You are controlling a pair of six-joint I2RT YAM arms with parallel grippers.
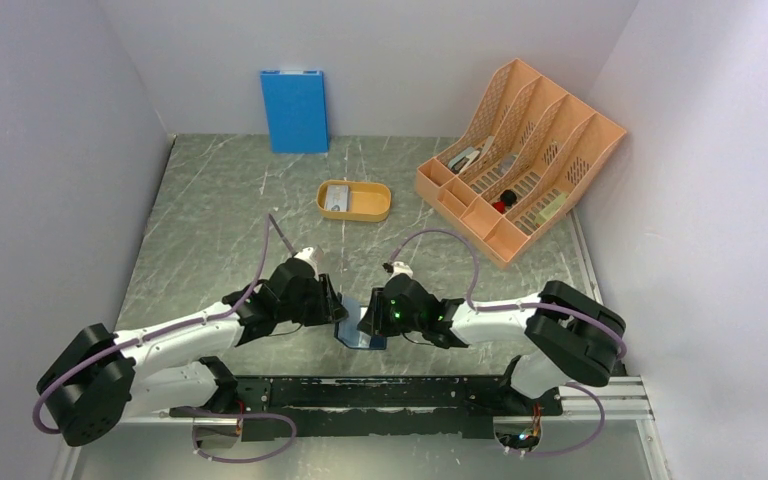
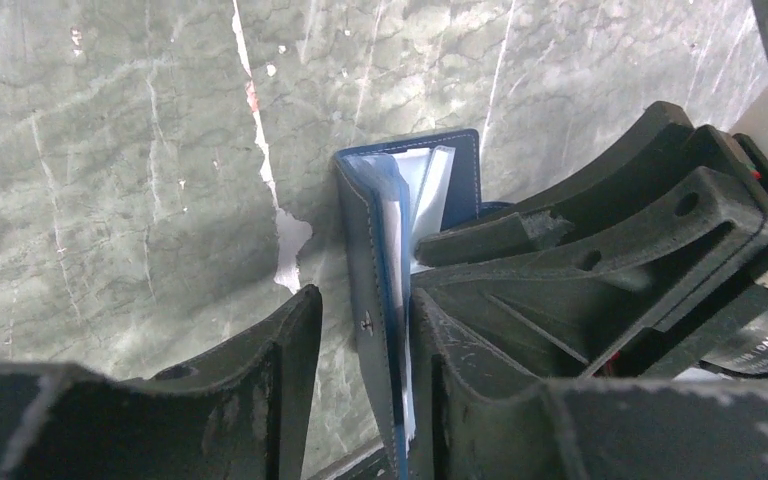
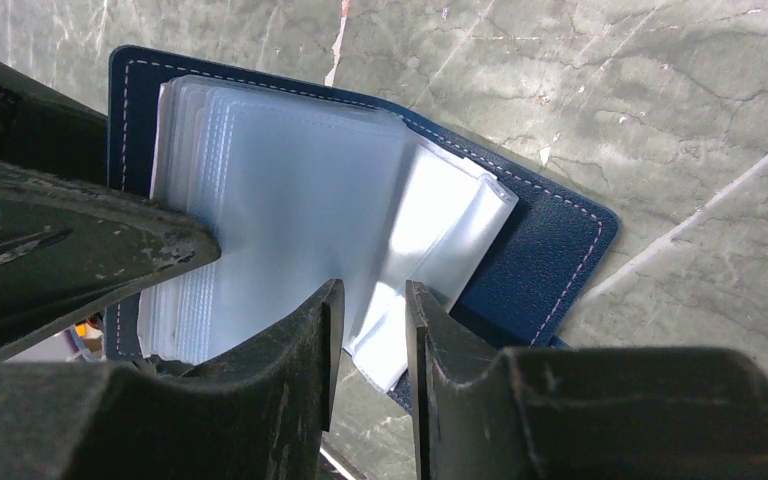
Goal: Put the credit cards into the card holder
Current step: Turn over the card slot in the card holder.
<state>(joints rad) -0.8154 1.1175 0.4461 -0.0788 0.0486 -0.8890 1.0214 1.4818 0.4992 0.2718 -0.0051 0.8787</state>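
- The card holder (image 1: 360, 333) stands on edge on the table (image 1: 210, 220), at the near edge between the two arms, and it could tip over: the left gripper (image 2: 365, 300) has its jaws apart around it, the cover leaning on one finger (image 2: 460, 380) with bare table showing on the other side
- The right gripper (image 3: 372, 290) has its jaws a narrow gap apart at the edge of the clear pockets (image 3: 290, 190), with no pinch visible; a push from here could buckle the soft leaves or shove the card holder sideways rather than spread a pocket
- No card is in either gripper, so the task looks barely begun; one grey credit card (image 1: 337, 198) lies in the orange tray (image 1: 372, 210), well beyond the card holder, and leaving the holder unsupported to fetch it risks it folding shut
- Only the top view shows the tray and card; there the card holder is mostly hidden under the wrists
- The left wrist view alone shows the holder upright and loose; the right wrist view alone shows the fanned pockets
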